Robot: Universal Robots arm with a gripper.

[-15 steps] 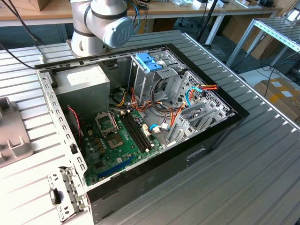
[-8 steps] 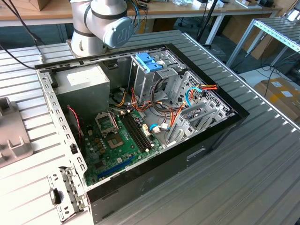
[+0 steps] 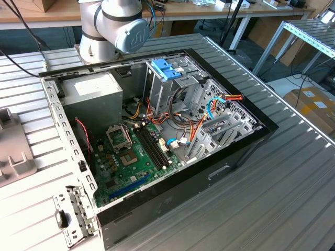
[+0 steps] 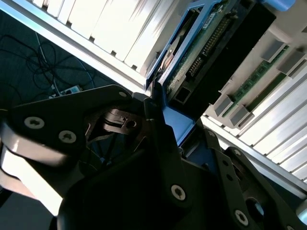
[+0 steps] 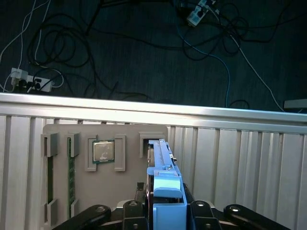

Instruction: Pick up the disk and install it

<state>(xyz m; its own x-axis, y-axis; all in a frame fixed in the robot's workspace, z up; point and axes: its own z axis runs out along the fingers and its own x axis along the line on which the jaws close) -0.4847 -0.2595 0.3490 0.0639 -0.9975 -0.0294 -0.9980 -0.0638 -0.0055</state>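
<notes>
In the first wrist view the disk [image 5: 162,165] stands on its edge, its bright blue rail and end tab facing the camera. My gripper [image 5: 167,213] is shut on it, with a black finger [image 5: 136,211] on either side of the blue tab. The disk's far end reaches the slot of a grey parts tray [image 5: 129,191]. I cannot tell whether the disk still rests in that slot. In the second wrist view the disk [image 4: 211,52] shows its dark body and green circuit board. There my gripper [image 4: 168,122] grips the blue end.
The tray also holds a processor chip [image 5: 103,151] and memory sticks [image 5: 49,177]; beyond the ribbed table's edge [image 5: 153,108] lies a floor with cables. In the exterior view the open computer case [image 3: 261,137] shows motherboard [image 3: 136,157], power-supply box [image 3: 94,94], pale blue latch [image 3: 166,68] and the arm's base [image 3: 112,26].
</notes>
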